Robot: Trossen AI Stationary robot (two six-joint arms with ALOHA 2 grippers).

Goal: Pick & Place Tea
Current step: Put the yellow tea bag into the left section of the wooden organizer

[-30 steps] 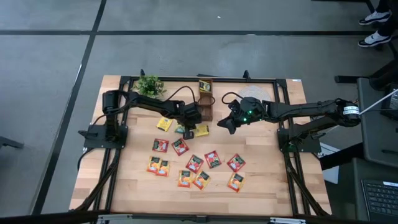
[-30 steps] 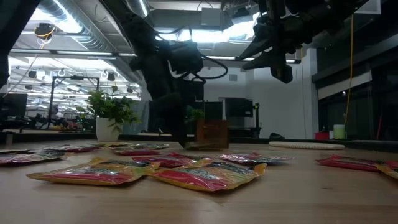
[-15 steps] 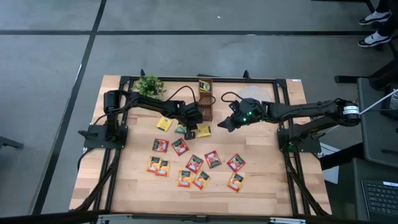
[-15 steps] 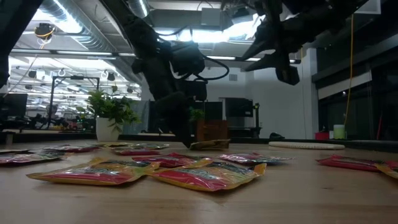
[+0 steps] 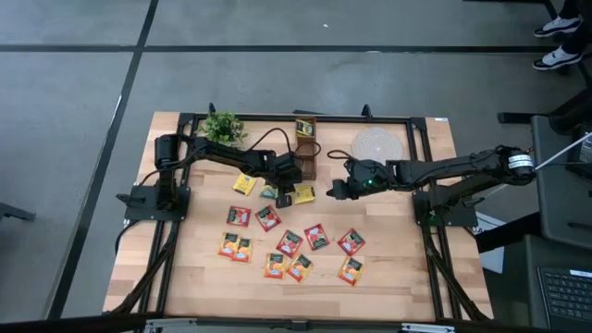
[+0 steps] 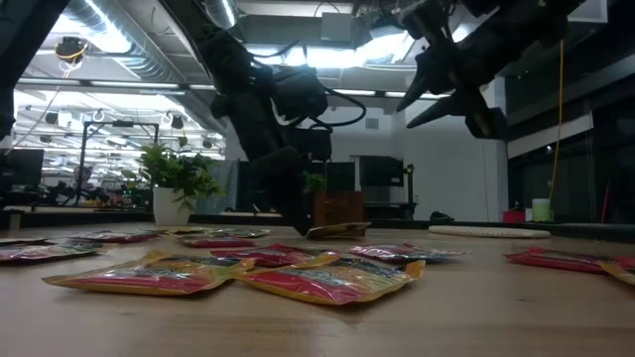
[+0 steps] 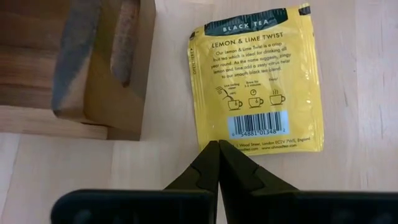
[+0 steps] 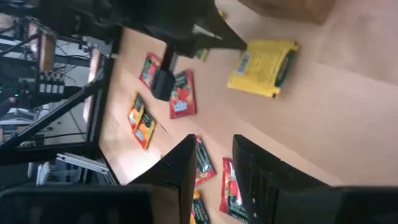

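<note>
High view is showing my left gripper [image 5: 290, 194] pressed together at the edge of a yellow tea sachet [image 5: 302, 193], just beside the wooden box [image 5: 306, 159] near the counter's [image 5: 398, 268] far side. Left wrist view is showing my fingertips [image 7: 208, 163] meeting on the sachet's near edge, its printed back facing up and the sachet lying almost flat on the wood. A second ago my left gripper was just as low, so I am judging the lift has not begun yet. My right gripper [image 5: 339, 191], jaws partly spread and empty, is hanging in the air just beside the sachet, having swung lower and closer over the last second. Other red, orange and yellow sachets [image 5: 289, 243] are lying scattered across the counter's middle, waiting.
</note>
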